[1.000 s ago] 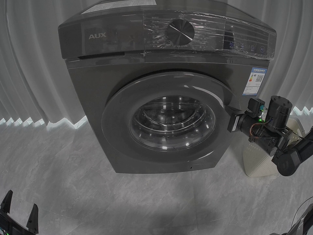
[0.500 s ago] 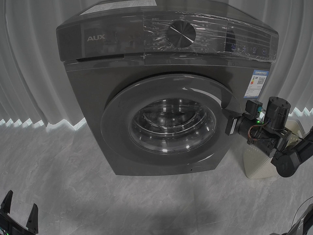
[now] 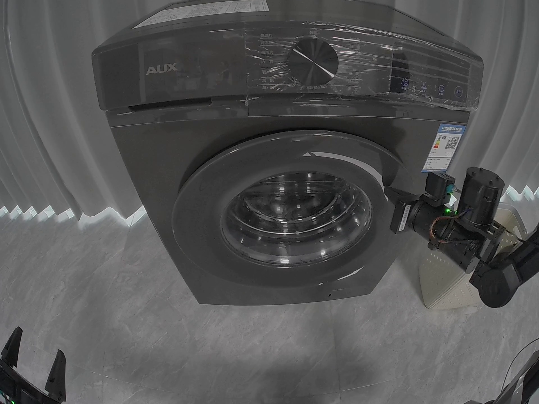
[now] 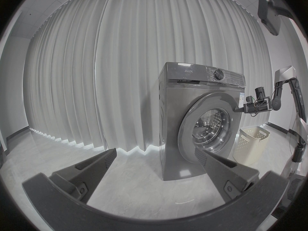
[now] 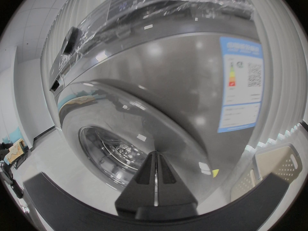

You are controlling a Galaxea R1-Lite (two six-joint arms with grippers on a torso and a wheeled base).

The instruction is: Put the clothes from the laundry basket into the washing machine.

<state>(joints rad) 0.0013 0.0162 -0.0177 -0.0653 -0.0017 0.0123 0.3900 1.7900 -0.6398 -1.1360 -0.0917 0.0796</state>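
Two fingers of the right gripper (image 5: 156,154), pressed together on nothing, sit at the rim of the washing machine's (image 3: 168,141) closed door (image 3: 202,214), while just below and behind stands the laundry basket (image 3: 443,279), whose clothes, hidden here, are probably soft, light and best pinched at a bunched fold.

Glossy grey washing machine (image 3: 168,158) with crinkled clear plastic film (image 3: 359,63) on its front; matt perforated plastic laundry basket (image 4: 250,143); smooth polished floor (image 3: 112,287).
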